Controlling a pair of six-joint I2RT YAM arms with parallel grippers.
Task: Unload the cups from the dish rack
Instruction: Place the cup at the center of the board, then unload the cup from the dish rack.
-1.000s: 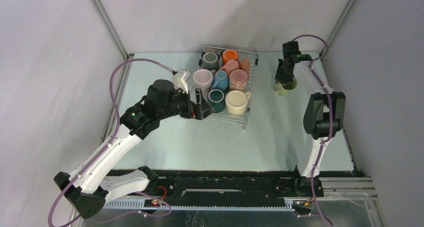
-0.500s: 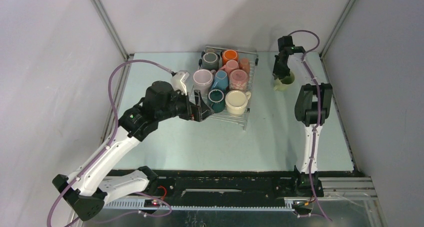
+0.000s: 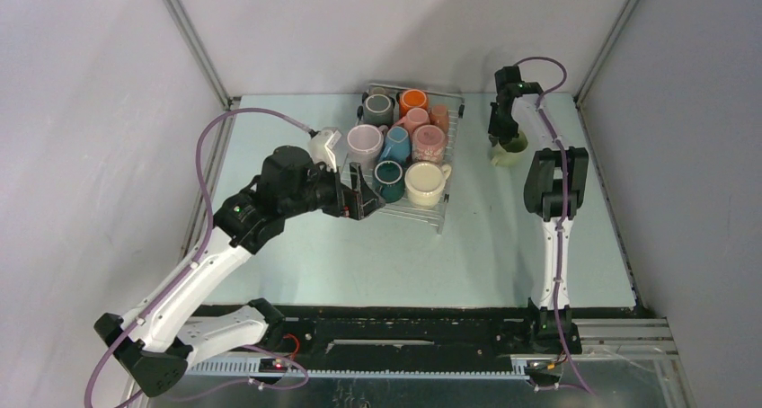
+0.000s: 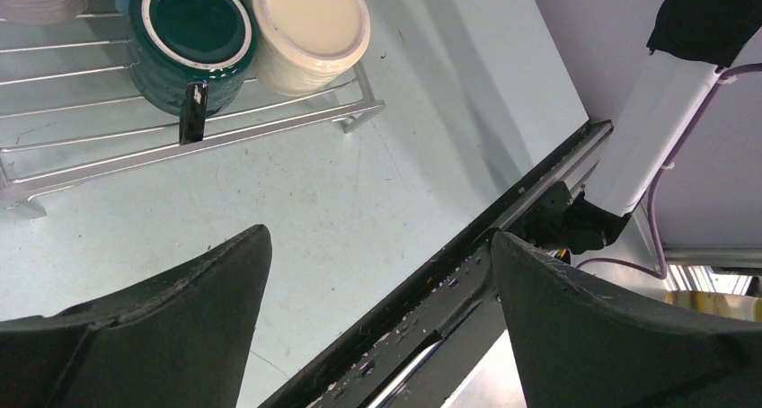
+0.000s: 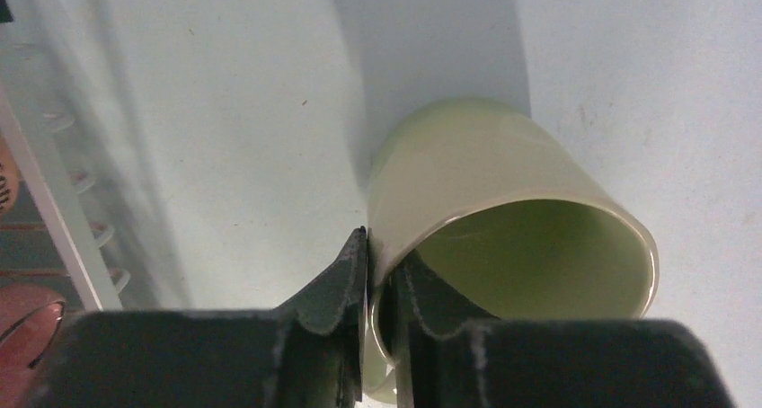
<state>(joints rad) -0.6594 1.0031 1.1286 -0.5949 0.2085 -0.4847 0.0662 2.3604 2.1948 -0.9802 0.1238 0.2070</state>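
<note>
While the right gripper [image 5: 382, 282] pinches the wall of the green cup [image 5: 503, 201], one finger inside the rim and one outside, the cup itself looks to stand upright on the surface [image 3: 395, 255]. It is apart from the rack [image 3: 422, 212], off its right side, in the far right part of the surface. So the step in hand is the setting-down of this cup. I judge it as good as placed, though the wrist view does not show whether its base is fully down.

The left gripper [image 4: 379, 237] is spread wide with nothing between its fingers. It hovers just off the near left corner of the rack, next to the teal cup [image 4: 193, 22], which has the cream cup [image 4: 310, 22] right beside it. The other cups sit crowded in the rack, so most of the unloading is not yet done.

Next, the right gripper needs to let go and lift straight up, so that the inner finger clears the rim without tipping the cup. The left gripper has to come in over the teal cup and take its body or handle, minding the close neighbours.
</note>
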